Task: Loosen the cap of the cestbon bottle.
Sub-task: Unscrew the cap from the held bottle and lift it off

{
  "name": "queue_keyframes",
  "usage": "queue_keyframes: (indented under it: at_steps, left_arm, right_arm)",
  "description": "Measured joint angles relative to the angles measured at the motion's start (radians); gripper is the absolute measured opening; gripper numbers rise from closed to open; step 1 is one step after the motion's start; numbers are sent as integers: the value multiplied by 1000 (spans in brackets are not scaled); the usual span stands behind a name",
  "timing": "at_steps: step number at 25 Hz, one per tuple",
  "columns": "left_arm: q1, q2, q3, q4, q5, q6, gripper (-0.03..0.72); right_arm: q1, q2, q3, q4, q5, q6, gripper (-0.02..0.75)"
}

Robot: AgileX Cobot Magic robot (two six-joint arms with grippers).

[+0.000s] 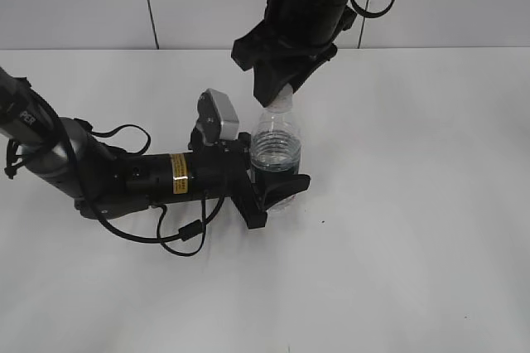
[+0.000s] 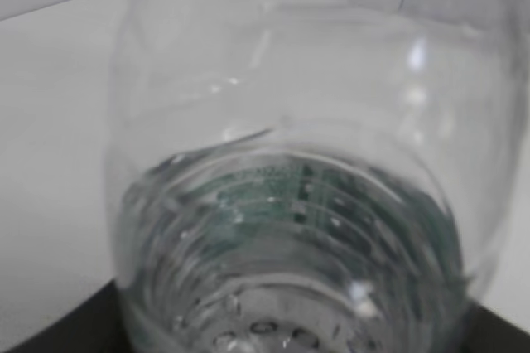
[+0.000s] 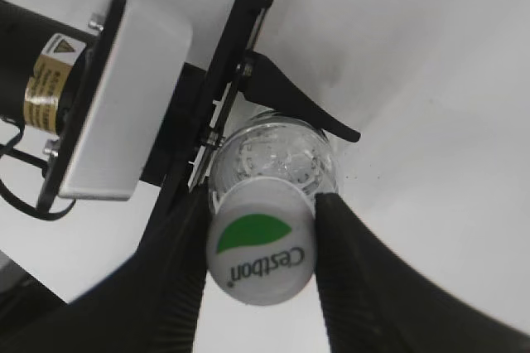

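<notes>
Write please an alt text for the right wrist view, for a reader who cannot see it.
The right gripper is closed on the white cap of the cestbon bottle, seen from above, one black finger on each side. Below, the left gripper clamps the clear bottle's body, standing on a white table.

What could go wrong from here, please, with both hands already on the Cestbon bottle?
1. The right hand pinches only the small white cap; its fingers may slip round it rather than turn it.
2. The left hand clamps the Cestbon bottle low down; if that grip yields, the thin bottle may spin or tilt with the cap.
</notes>
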Motion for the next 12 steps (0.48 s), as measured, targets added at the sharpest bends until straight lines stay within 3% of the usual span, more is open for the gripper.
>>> queue_keyframes:
  at_steps: [12]
  left_arm:
    - [0,0,0,4,0,2,406]
  right_arm:
    - [0,0,0,5,0,-446,302]
